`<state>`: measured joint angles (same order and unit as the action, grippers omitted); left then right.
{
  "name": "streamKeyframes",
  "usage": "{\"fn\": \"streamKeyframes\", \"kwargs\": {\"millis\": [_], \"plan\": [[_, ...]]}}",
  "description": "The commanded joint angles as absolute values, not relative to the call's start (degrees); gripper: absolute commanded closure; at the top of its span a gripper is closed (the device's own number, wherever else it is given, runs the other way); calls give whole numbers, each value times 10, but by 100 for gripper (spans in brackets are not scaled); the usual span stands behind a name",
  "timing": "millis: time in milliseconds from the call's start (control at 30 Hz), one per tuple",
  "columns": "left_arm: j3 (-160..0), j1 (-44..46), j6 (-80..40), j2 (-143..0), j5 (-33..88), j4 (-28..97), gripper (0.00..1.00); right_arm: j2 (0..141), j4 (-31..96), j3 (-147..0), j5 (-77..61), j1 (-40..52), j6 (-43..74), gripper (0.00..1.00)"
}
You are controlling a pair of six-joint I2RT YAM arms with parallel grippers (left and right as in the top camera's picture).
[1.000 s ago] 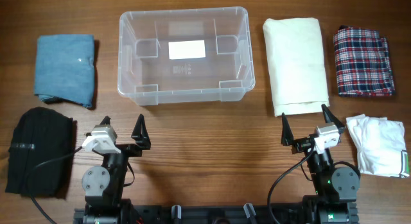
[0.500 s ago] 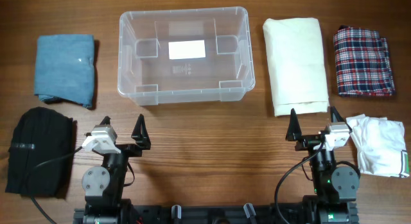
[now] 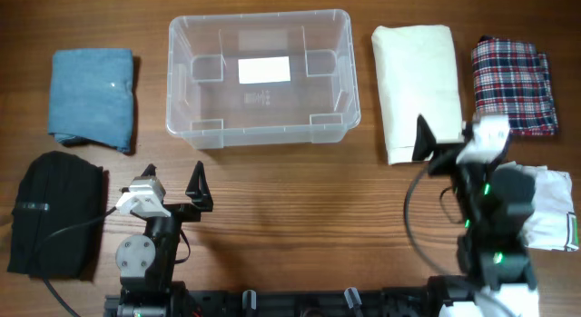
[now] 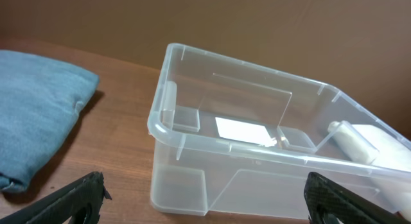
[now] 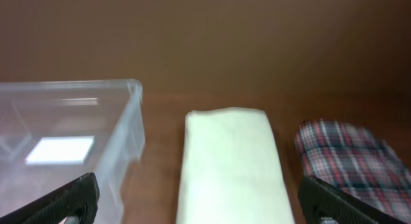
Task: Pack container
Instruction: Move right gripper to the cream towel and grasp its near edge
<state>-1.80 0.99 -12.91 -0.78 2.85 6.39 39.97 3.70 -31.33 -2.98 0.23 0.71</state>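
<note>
The clear plastic container [image 3: 172, 81] stands at the table's back centre with a white label [image 3: 264, 70] on its floor and nothing else in it. It also shows in the left wrist view [image 4: 192, 131] and the right wrist view [image 5: 122, 121]. My left gripper [image 3: 174, 179] is open and empty, in front of the container's left front corner [image 4: 205, 201]. My right gripper [image 3: 447, 143] is open and empty, raised over the near end of a folded cream cloth [image 3: 416, 81], which lies between its fingers in the right wrist view [image 5: 202, 208].
A folded blue cloth [image 3: 91, 94] lies left of the container and a black garment [image 3: 50, 212] lies in front of it. A red plaid cloth [image 3: 513, 85] lies at the far right. A white cloth [image 3: 556, 212] lies partly under the right arm.
My right arm has lifted and moved away from me to the cream cloth's near end, still open. The left arm has not moved.
</note>
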Motion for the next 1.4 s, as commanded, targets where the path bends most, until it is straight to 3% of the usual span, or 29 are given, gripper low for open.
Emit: {"fn": "streamKeyframes", "kwargs": {"millis": [0,133,167,467,767,1233,1367], "plan": [[-14,5,-124,-5,23,64,0,532,120,-486,-73,3,12,0],[-14,5,-124,-5,23,64,0,682,271,-688,-211,-3,-94,0],[-14,5,-124,-5,23,64,0,700,275,-702,-219,-3,-68,0],[-14,5,-124,-5,23,64,0,712,302,-702,-191,-15,-73,0],[-14,5,-124,-5,23,64,0,814,313,-743,-290,-178,-13,0],[-14,5,-124,-5,23,64,0,950,280,-764,-298,-203,-75,0],[-14,5,-124,-5,23,64,0,954,265,-763,-228,-203,-75,0]]}}
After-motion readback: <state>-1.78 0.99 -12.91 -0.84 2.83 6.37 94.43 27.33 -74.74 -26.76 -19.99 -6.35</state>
